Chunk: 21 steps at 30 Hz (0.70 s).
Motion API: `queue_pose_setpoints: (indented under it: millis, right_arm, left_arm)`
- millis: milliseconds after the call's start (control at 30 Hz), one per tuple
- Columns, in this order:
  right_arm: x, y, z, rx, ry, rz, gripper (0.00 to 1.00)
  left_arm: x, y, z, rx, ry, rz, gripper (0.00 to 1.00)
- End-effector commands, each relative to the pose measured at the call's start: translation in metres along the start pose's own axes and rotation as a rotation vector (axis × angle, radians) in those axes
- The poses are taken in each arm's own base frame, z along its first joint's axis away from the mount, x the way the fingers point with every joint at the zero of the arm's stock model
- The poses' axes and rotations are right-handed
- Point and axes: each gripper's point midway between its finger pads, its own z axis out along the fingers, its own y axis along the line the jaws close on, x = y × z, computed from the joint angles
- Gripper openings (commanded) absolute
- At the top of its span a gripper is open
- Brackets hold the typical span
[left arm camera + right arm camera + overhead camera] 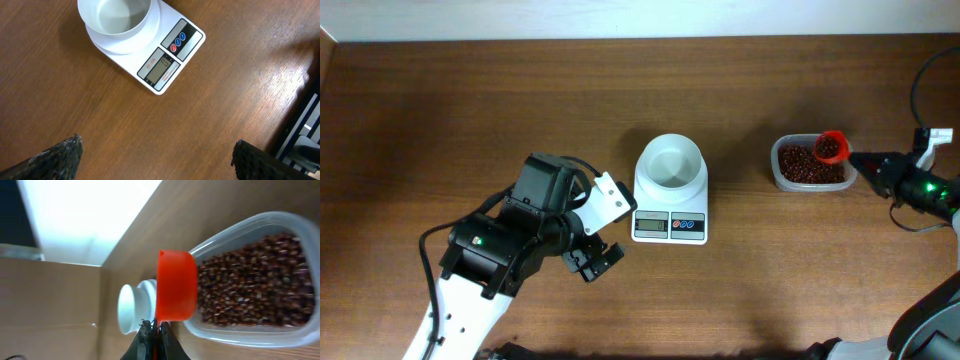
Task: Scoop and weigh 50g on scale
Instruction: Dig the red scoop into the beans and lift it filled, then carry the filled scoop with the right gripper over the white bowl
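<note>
Both well off the scale (651, 226) — left jaws wide, empty; right jaws clamping a scoop (831, 146) over the tub (778, 165).

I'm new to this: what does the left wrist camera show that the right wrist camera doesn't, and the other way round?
Only the left wrist view: the scale from above, with its grey display and round buttons, the empty inside of the white bowl, and the left arm's jaws standing wide open.
Only the right wrist view: a red scoop pinched in the right arm's shut jaws, at the edge of a clear tub of red-brown beans.
Both: the white bowl and the wooden table.
</note>
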Motion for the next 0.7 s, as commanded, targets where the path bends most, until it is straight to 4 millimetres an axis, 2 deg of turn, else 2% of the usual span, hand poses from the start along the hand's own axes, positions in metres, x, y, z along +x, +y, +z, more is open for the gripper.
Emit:
queue_pose_setpoints:
  millis: [0, 167, 300, 567, 667]
  right_arm:
    - [0.004, 0.021, -0.003, -0.088, 0.006, -0.007, 0.04]
    - [0.014, 0.032, 0.009, -0.122, 0.052, -0.008, 0.04]
    - [0.027, 0.047, 0.026, -0.153, 0.116, -0.032, 0.04]
    - [0.07, 0.082, 0.069, -0.213, 0.289, -0.099, 0.04]
    - [0.092, 0.097, 0.084, -0.239, 0.365, -0.129, 0.04]
  left_arm:
    - [-0.006, 0.004, -0.007, -0.019, -0.021, 0.018, 0.99]
    - [-0.006, 0.004, -0.007, -0.019, -0.021, 0.018, 0.99]
    - [-0.006, 0.004, -0.007, -0.019, -0.021, 0.018, 0.99]
    - [-0.006, 0.004, -0.007, -0.019, -0.021, 0.018, 0.99]
    - [-0.006, 0.004, -0.007, -0.019, -0.021, 0.018, 0.99]
